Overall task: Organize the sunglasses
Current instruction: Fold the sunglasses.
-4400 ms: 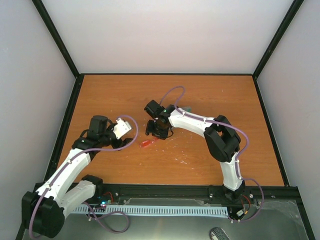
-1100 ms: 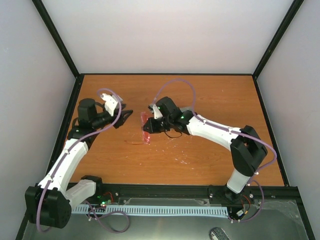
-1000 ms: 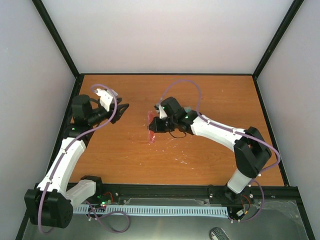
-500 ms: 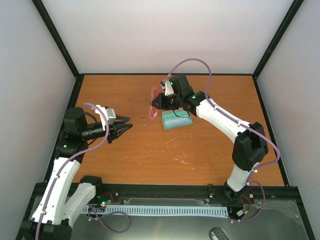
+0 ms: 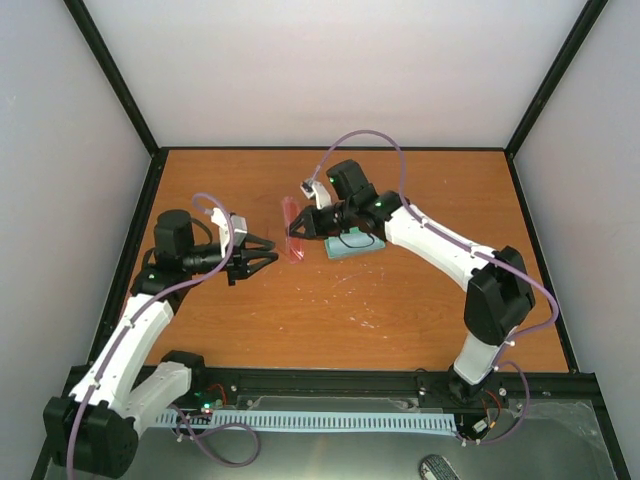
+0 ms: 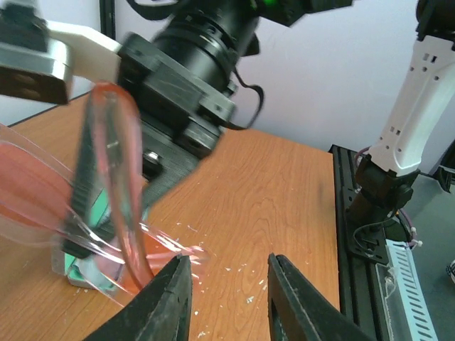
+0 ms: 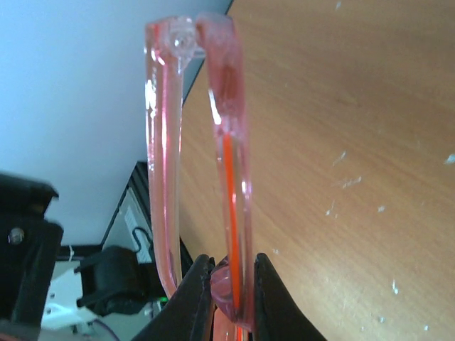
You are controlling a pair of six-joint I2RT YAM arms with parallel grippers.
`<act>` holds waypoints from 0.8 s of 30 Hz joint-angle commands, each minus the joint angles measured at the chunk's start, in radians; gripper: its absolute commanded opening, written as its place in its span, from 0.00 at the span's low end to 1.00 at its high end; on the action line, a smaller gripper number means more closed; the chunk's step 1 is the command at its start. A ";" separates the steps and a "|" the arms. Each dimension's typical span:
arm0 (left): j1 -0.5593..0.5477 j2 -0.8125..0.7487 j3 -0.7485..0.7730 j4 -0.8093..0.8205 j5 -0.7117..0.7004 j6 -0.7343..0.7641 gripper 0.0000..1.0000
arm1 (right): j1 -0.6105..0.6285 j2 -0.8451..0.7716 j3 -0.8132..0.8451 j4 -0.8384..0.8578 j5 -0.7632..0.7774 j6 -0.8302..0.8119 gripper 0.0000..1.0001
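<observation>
The sunglasses (image 5: 291, 246), red-orange with reddish translucent lenses, hang above the table left of the grey case (image 5: 357, 246). My right gripper (image 5: 300, 229) is shut on them. In the right wrist view its jaws (image 7: 232, 284) pinch the frame of the sunglasses (image 7: 231, 163), with one temple arm folded beside the lens. My left gripper (image 5: 268, 257) points at the glasses from the left, and its jaws stand open with nothing between them. In the left wrist view the sunglasses (image 6: 117, 199) fill the left side, and a clear temple tip ends next to my left gripper (image 6: 229, 284).
The case (image 6: 75, 257) lies behind the glasses, its green inside showing. The wooden table (image 5: 400, 300) carries small white flecks. Black frame rails and white walls ring the table. The right arm's base stands at the near right.
The right gripper has brought the sunglasses up, away from the table. The left gripper has moved right towards them and its jaws have narrowed.
</observation>
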 commanded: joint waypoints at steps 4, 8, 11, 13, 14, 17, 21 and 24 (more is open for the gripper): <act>-0.009 0.108 0.039 0.181 -0.004 -0.033 0.30 | 0.027 -0.103 -0.101 0.049 -0.085 -0.004 0.03; -0.011 0.169 0.038 0.199 -0.012 -0.020 0.31 | 0.028 -0.146 -0.159 0.094 -0.101 0.022 0.04; -0.013 0.213 0.035 0.190 -0.022 0.004 0.31 | 0.029 -0.168 -0.205 0.130 -0.101 0.048 0.04; -0.013 0.237 0.029 0.195 -0.033 0.013 0.31 | 0.028 -0.181 -0.234 0.159 -0.112 0.073 0.04; -0.013 0.251 0.029 0.200 -0.039 0.015 0.32 | 0.028 -0.188 -0.245 0.174 -0.114 0.082 0.04; -0.012 0.295 0.040 0.215 -0.037 0.006 0.32 | 0.029 -0.198 -0.269 0.179 -0.097 0.092 0.04; -0.013 0.301 0.075 0.152 -0.049 0.044 0.31 | 0.009 -0.183 -0.286 0.102 0.010 0.098 0.03; -0.013 0.240 0.069 0.070 -0.023 0.119 0.27 | -0.015 -0.164 -0.309 0.119 0.033 0.125 0.03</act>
